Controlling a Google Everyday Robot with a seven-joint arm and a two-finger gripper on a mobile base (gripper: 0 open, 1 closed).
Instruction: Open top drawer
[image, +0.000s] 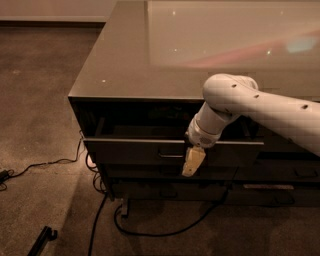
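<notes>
The top drawer (130, 151) sits just under the worktop's (150, 65) front edge, running from near the front left corner towards the right. It stands partly pulled out, its flat, dark grey-brown front forward of the cabinet face, with a shadowed gap behind it. A small rectangular loop handle (170, 155) is mounted mid-front. The gripper (193, 161), pale yellowish and blunt, hangs down against the drawer front just right of the handle, its tip reaching the front's lower edge; whether it grips anything, I cannot tell. It ends a smooth, white, rounded arm (250, 102) dotted with small holes, which comes in from the right over the front edge. Below are slimmer dark drawers (150, 172), matt and plain. The worktop is a glossy slab, mirror-like, carrying pink and bluish reflections towards its far right corner and a few bright specks. The floor is brown mottled concrete (40, 100), with black cables (95, 220) trailing from beneath the front left corner and a short black bar (42, 238) lying farther out.
</notes>
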